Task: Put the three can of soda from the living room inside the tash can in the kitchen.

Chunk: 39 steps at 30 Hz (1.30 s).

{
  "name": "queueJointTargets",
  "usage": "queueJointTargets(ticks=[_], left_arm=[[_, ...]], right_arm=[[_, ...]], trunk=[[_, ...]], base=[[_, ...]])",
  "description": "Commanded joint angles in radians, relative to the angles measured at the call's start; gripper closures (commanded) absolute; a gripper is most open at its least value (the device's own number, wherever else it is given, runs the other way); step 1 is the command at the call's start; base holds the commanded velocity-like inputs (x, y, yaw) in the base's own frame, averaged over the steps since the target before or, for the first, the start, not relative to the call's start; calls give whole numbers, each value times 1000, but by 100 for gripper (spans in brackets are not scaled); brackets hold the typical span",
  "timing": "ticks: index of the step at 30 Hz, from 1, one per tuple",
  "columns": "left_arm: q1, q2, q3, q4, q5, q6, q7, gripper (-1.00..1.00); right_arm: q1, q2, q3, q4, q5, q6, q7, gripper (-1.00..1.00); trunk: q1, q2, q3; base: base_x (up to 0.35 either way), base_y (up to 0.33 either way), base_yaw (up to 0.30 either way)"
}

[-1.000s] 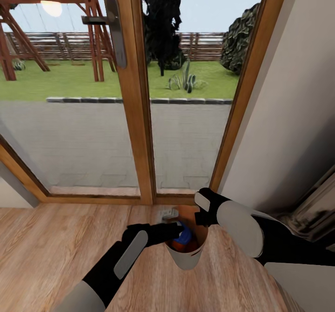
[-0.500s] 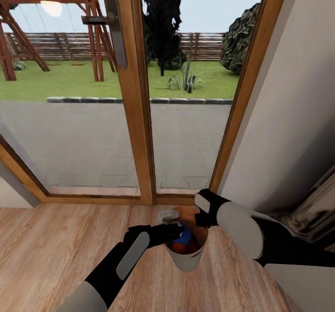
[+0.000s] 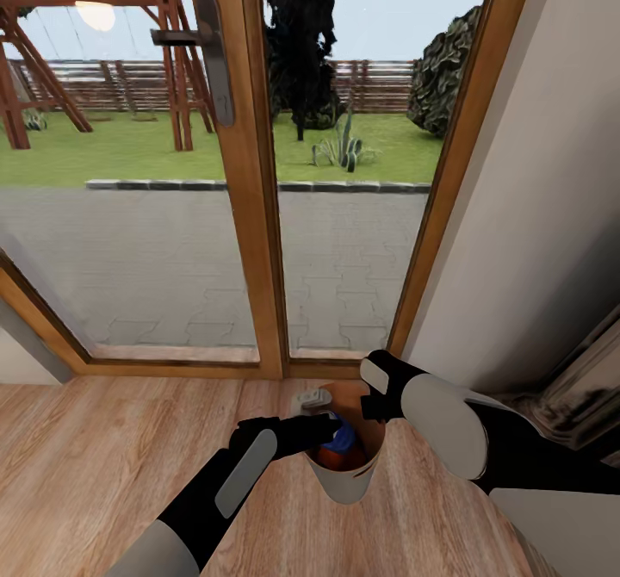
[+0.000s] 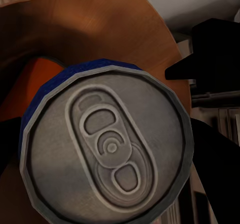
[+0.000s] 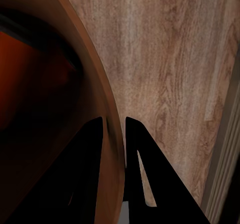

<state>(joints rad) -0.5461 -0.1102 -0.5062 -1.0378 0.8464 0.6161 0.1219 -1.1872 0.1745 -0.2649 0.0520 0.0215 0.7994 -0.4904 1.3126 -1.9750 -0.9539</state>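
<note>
The trash can (image 3: 346,478), pale outside and glossy brown inside, stands on the wood floor by the glass doors. My left gripper (image 3: 330,428) reaches into its mouth, shut on the dark blue soda can (image 3: 346,436). In the left wrist view that can's pale top (image 4: 107,149) faces the camera. An orange soda can (image 3: 331,456) lies below it inside the bin, and orange (image 4: 36,81) also shows past the blue can. My right gripper (image 3: 372,406) is shut on the bin's rim (image 5: 113,119), one finger inside and one outside.
Wood-framed glass doors (image 3: 250,215) rise just behind the bin, with a paved yard beyond. A pale wall (image 3: 534,215) runs along the right and a steel appliance (image 3: 585,387) sits at the right edge. Open wood floor (image 3: 103,448) lies to the left.
My left forearm has edged slightly toward the bin; the blue can stays in the gripper and the right gripper has not moved.
</note>
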Motion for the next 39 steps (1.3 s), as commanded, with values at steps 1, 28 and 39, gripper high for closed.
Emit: queueJointTargets(ticks=[1,28,39], left_arm=[[0,0,0,0,0,0,-1,100],[2,6,1,-8,3,3,-8,100],[2,6,2,-12,5,4,-8,100]], right_arm=[[0,0,-9,0,-9,-3,3,100],[0,0,-10,0,-8,-3,3,100],[2,0,-10,-1,-9,-3,3,100]], trunk=[[0,0,0],[0,0,0],[0,0,0]], base=[[0,0,0],[0,0,0],[0,0,0]])
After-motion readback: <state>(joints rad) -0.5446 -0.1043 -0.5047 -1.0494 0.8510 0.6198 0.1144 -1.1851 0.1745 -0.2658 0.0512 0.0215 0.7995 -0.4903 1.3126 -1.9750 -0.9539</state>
